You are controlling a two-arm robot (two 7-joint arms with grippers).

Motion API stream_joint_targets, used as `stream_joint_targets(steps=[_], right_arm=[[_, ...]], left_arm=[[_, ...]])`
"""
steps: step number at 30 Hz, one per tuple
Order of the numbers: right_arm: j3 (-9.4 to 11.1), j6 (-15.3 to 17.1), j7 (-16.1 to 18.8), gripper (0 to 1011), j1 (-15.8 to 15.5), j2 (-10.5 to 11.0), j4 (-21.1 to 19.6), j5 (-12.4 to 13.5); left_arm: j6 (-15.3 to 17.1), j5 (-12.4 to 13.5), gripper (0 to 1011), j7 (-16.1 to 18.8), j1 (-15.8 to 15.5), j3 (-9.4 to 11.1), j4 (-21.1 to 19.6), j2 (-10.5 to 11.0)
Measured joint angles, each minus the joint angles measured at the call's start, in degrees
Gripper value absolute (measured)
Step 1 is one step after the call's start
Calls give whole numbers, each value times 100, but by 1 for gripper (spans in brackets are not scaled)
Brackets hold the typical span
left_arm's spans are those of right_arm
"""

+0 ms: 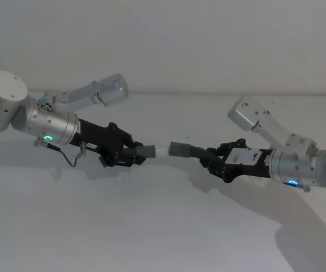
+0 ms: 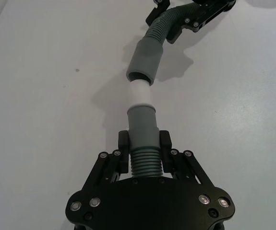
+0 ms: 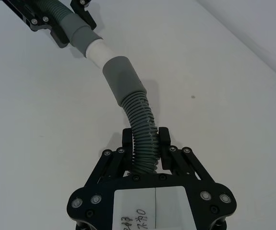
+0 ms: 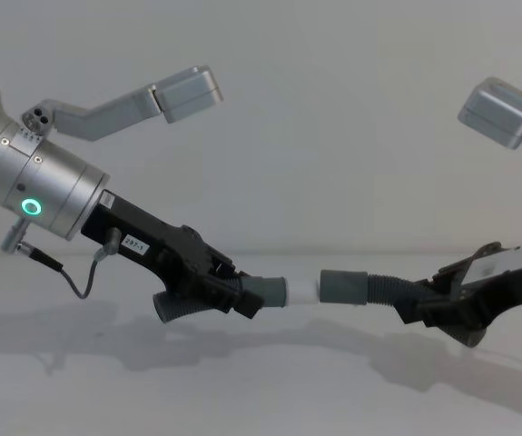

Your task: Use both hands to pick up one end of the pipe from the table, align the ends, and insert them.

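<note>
Two hose pieces, two tools, held above the counter (image 1: 151,226) at mid-frame.

Left tool (image 1: 130,154) clamps the base of the left piece's cuff; right tool (image 1: 215,160) clamps the right piece (image 3: 142,129). White tip (image 2: 139,92) sits at the right cuff's (image 2: 145,60) mouth, aligned.

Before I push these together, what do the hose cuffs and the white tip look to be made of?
Cuff held by the left gripper: smooth matte grey, probably soft plastic or rubber. Its white tip: smooth, faint sheen, likely rigid plastic. Cuff held by the right gripper: same matte grey, open mouth facing the tip. Ribbed hose: corrugated, apparently flexible plastic.
</note>
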Motion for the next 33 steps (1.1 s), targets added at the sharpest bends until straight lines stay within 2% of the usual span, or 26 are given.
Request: stream_joint_targets(steps=[33], right_arm=[[-46,-158,175,304,96,44,139,24]], left_arm=[[-60,70,366,-42,-61,-18,214,-143]])
